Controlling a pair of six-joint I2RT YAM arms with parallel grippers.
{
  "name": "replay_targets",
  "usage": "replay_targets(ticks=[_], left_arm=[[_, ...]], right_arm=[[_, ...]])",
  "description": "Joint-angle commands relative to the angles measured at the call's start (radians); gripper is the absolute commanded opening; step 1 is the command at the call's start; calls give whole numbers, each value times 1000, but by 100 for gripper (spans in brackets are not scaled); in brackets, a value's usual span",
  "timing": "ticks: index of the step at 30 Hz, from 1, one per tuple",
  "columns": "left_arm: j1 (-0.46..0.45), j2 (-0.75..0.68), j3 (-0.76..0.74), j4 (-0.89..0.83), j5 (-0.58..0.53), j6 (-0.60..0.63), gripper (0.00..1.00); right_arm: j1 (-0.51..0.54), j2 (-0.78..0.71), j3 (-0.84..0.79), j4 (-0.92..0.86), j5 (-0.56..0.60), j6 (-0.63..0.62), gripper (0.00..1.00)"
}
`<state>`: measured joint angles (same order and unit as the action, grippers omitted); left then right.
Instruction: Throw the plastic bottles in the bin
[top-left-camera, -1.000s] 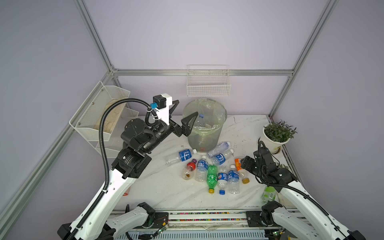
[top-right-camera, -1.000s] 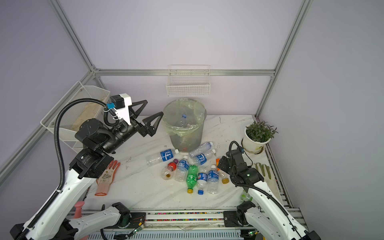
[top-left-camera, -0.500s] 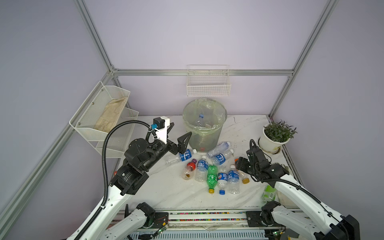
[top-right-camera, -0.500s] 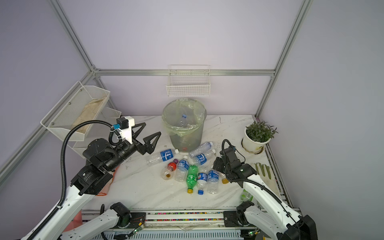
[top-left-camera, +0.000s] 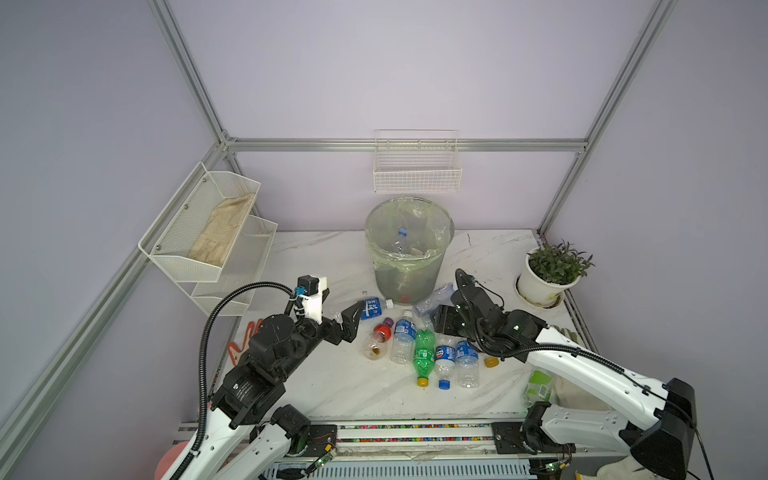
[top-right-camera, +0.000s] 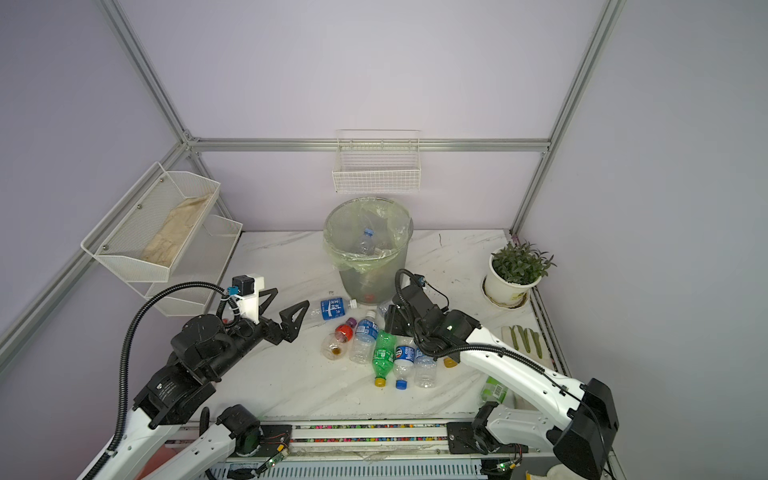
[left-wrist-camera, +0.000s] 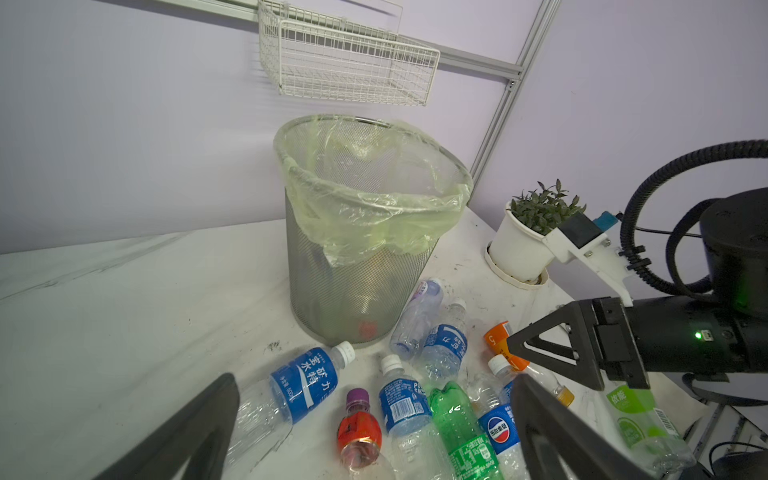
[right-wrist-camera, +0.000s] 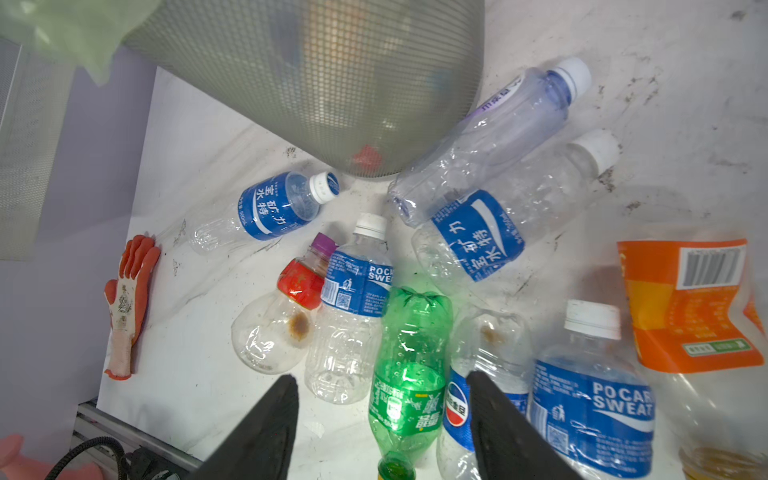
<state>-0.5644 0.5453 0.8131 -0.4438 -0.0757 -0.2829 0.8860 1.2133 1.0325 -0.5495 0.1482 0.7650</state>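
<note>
left gripper (top-right-camera: 291, 298): jaws spread wide with nothing between them. It sits high over the table (top-left-camera: 332, 382); the blue-label bottle's clear base end is partly behind a finger.
right gripper (right-wrist-camera: 381, 376): fingers apart, well above the bottles. A gap shows on one side and the other finger overlaps the Pepsi bottle (right-wrist-camera: 457, 405); no grip seen. In both top views the wrist body covers the jaws.
plastic bottles (top-left-camera: 402, 337): lying in a loose cluster in front of the bin (top-left-camera: 405, 278), between the two grippers.
in bin: one blue-capped bottle (top-left-camera: 401, 233) is clear; the rest is blurred by liner and mesh, count unclear.
orange-label bottle (right-wrist-camera: 685, 307): cut off by the frame edge in the right wrist view. From above it is under the right arm (top-left-camera: 582, 365), and only its orange cap (top-left-camera: 491, 362) shows.
clear bottle (right-wrist-camera: 490, 129): at the bin base, touching or just beside, can't tell.
green-label bottle (top-left-camera: 538, 385): at the table's front edge, partly under the right arm.
orange glove (right-wrist-camera: 124, 307): by the table's left edge.
</note>
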Motion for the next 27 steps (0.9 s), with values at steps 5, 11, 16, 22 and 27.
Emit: replay_targets(ticks=[5, 11, 16, 22, 27], left_arm=[[-4, -49, -107, -38, -77, -81, 100], [-1, -28, -132, -55, -140, -124, 100], [31, 91, -126, -62, -156, -171, 100], [236, 319, -44, -5, 45, -212, 100], [397, 557, 49, 119, 180, -219, 100]], right_arm=[[101, 133, 44, 63, 47, 74, 68], [139, 200, 48, 93, 55, 102, 69], [156, 232, 66, 85, 62, 111, 70], [172, 208, 62, 82, 76, 123, 71], [176, 166, 27, 98, 77, 143, 71]])
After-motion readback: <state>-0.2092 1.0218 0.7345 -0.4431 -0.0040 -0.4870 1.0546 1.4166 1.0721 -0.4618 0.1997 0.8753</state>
